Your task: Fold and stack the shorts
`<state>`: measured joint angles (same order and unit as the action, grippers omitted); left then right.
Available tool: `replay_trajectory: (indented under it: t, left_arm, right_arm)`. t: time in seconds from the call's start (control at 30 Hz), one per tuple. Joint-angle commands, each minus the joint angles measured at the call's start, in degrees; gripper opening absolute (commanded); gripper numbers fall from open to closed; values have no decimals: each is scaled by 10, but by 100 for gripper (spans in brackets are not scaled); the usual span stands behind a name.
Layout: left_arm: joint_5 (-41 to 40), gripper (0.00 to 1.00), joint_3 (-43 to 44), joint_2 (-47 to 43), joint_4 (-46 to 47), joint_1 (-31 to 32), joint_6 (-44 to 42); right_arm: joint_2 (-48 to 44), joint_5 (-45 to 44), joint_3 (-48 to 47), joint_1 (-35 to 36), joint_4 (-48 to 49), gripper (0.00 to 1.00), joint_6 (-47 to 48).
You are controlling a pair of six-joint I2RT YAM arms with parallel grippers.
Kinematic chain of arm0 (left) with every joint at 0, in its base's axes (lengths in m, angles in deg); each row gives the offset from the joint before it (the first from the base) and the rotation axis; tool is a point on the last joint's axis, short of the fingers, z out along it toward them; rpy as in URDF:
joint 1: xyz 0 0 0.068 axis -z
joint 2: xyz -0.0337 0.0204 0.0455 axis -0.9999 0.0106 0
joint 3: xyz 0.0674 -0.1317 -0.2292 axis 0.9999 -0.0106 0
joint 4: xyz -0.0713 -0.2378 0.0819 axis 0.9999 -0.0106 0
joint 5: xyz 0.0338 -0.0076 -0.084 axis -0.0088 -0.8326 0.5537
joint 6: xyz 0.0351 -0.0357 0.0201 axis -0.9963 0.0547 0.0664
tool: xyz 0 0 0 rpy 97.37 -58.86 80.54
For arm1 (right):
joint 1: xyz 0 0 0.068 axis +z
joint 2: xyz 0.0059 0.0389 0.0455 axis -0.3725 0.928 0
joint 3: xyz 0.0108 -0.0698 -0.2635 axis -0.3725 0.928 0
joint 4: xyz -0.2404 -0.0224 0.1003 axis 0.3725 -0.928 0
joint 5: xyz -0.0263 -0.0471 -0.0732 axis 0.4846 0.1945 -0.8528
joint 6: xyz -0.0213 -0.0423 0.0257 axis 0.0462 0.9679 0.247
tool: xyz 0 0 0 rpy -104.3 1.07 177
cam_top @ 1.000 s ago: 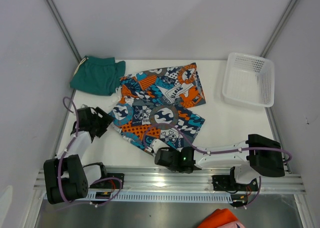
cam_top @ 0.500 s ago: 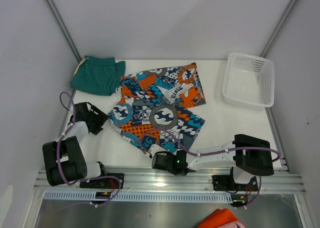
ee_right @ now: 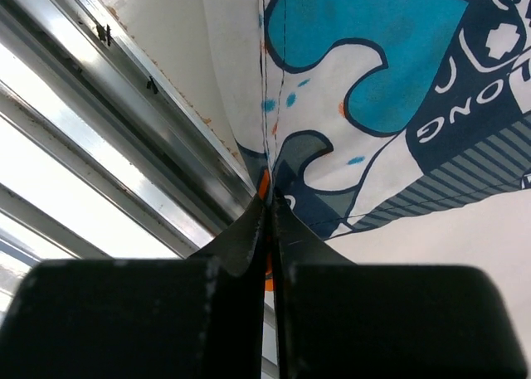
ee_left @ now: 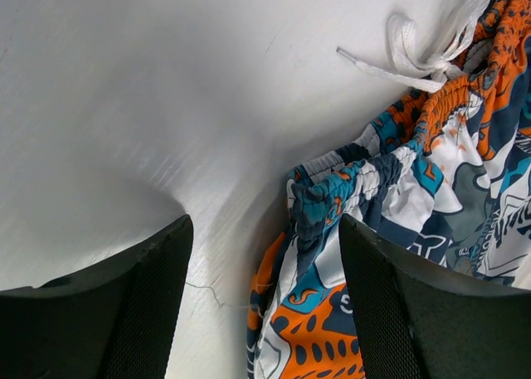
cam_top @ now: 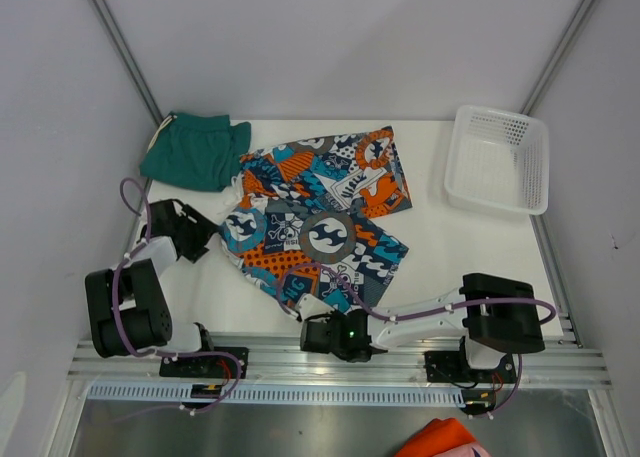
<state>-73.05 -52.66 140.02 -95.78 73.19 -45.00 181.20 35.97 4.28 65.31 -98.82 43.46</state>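
Over the last second the right gripper (cam_top: 318, 329) had drawn back toward the near edge of the desk (cam_top: 455, 252). It came down open to the near hem of the printed shorts (cam_top: 325, 235) and had only just closed on it, so that this corner of the fabric still lay on the surface close to the metal rail (cam_top: 420, 355). The left gripper (ee_left: 263, 225) had slid a little toward the far edge, along the left side, to the waistband end of the same pair. In the right wrist view the two fingers were pressed together with a fold of the patterned hem pinched between their tips, and the rail ran just beside them. In the left wrist view the fingers stood wide apart and held nothing; the gathered waistband corner lay on the desk just ahead of the gap between them, and the white drawstring (ee_left: 415, 57) trailed loose on the bare surface beyond. The printed shorts were spread mostly flat across the middle of the desk, both legs pointing toward the right edge. The teal shorts (cam_top: 195, 152) lay crumpled at the far left corner, their right edge against the printed pair's far leg. A white mesh basket (cam_top: 498, 159) sat at the far right corner, well apart from both pairs, and an orange cloth (cam_top: 440, 439) showed below the near edge.
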Motion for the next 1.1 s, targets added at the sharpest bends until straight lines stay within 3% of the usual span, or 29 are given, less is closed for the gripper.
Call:
replay_trajectory:
  t: [0.0, 0.2, 0.37, 0.43, 0.53, 0.57, 0.9, 1.07]
  left_arm:
    - [6, 74, 27, 5, 14, 16, 13]
    - [-9, 67, 38, 23, 22, 50, 23]
    - [-17, 50, 33, 43, 33, 63, 29]
    - [-35, 40, 28, 43, 26, 65, 32]
    - [-42, 4, 17, 23, 21, 64, 35]
    - [-45, 0, 15, 17, 13, 65, 37]
    - [-78, 0, -64, -171, -117, 82, 73]
    - [-96, 0, -77, -272, -253, 86, 78]
  right_arm:
    - [20, -64, -13, 1, -28, 0, -18]
    - [19, -97, -20, 14, -47, 0, -36]
    - [1, -113, -20, 13, -54, 0, -48]
    - [-9, -130, -23, 12, -61, 0, -59]
    - [-26, -149, -29, 12, -90, 0, -75]
    - [-28, -149, -35, 14, -110, 0, -86]
    - [-62, -167, -98, 125, -253, 0, -230]
    - [-53, -206, -133, 176, -370, 0, -327]
